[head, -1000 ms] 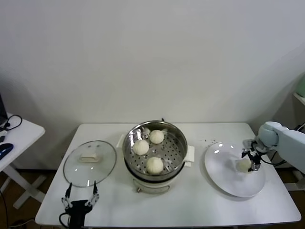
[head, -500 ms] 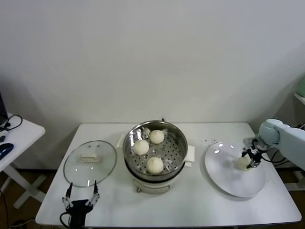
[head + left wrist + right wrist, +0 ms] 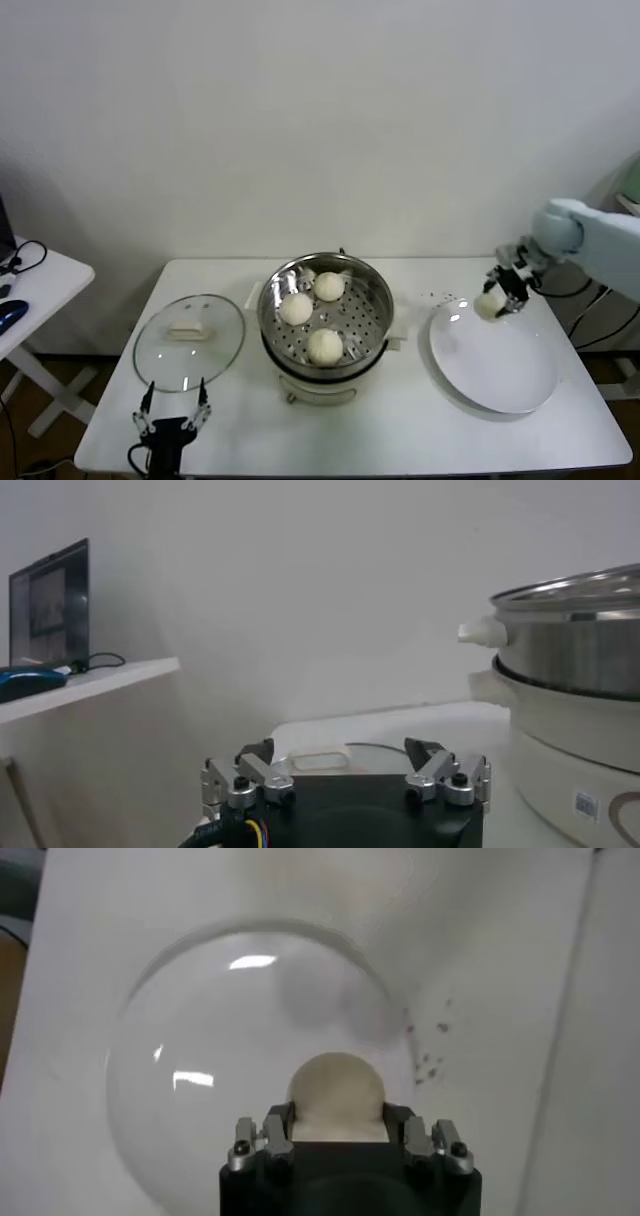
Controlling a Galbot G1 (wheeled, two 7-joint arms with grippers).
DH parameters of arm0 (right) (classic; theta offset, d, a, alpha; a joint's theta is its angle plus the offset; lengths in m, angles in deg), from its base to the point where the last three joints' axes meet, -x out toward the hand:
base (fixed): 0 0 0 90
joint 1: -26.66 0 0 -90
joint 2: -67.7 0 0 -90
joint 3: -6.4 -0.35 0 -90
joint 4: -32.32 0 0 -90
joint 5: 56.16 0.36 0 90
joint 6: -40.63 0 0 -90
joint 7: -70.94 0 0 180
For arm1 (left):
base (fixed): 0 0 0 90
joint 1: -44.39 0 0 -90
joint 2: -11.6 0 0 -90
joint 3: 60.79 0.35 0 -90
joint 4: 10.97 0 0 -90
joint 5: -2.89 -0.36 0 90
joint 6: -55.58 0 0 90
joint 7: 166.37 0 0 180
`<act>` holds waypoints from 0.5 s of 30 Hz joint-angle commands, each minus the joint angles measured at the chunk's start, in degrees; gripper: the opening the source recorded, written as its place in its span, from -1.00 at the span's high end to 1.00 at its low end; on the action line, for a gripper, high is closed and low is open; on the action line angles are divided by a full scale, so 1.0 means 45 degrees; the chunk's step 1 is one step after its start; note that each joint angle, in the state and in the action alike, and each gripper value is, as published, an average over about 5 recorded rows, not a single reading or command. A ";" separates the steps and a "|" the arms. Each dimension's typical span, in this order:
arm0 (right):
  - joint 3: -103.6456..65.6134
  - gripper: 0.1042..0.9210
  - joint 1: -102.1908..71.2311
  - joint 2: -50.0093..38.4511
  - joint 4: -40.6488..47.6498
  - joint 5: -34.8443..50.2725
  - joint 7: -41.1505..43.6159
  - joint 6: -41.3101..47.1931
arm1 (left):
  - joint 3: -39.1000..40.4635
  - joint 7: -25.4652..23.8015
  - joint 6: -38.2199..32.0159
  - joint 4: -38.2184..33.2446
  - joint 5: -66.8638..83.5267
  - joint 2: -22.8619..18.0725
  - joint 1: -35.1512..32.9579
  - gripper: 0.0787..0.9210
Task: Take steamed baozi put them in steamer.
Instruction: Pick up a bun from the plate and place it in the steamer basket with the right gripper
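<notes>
**Last bun lifted, carry to the steamer comes next**

The right hand (image 3: 497, 297) is closed on one steamed baozi (image 3: 489, 304), its fingers pressed against the bun's two sides, as the right wrist view shows (image 3: 336, 1096). The bun hangs clear above the far-left edge of the white plate (image 3: 500, 370), which lies bare beneath it; the shadow on the plate in the wrist view suggests a real gap between bun and plate. A few dark specks dot the surface (image 3: 420, 430) just beyond the plate's rim.

Further left, the steamer (image 3: 372, 275) sits mid-surface on its white cooker base, and three baozi already rest on its perforated floor: one toward the near side (image 3: 324, 345), two farther back (image 3: 296, 308) (image 3: 329, 286). The glass lid (image 3: 188, 342) lies flat on the surface to the steamer's left.

The left hand (image 3: 171, 418) is parked low at the near edge of the surface, in front of the lid, fingers spread and holding nothing.

By my reading, the step in hand is the transfer of the fourth bun. The next move calls for carrying it leftward, high enough to clear the steamer's rim, then lowering it into the open patch on the right side of the basket before letting go.
</notes>
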 commanded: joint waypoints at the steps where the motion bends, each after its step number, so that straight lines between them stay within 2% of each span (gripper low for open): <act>1: 0.3500 -0.22 0.7329 0.2280 -0.2321 0.5083 0.1026 0.0268 | 0.0115 -0.0011 0.0017 0.0030 -0.0099 -0.0137 -0.0008 -0.77; 9: 0.2054 -0.22 0.7256 0.3311 -0.4729 0.6937 0.0690 0.1544 | 0.0238 -0.0014 0.0012 0.0000 -0.0198 -0.0143 -0.0023 -0.77; 12: 0.1251 -0.22 0.6106 0.3447 -0.5139 0.6624 0.0344 0.2011 | 0.0231 -0.0018 0.0029 -0.0020 -0.0198 -0.0138 -0.0029 -0.77; 15: 0.0771 -0.22 0.4789 0.3655 -0.4987 0.5536 0.0064 0.2180 | 0.0199 -0.0013 0.0052 -0.0015 -0.0187 -0.0136 -0.0001 -0.77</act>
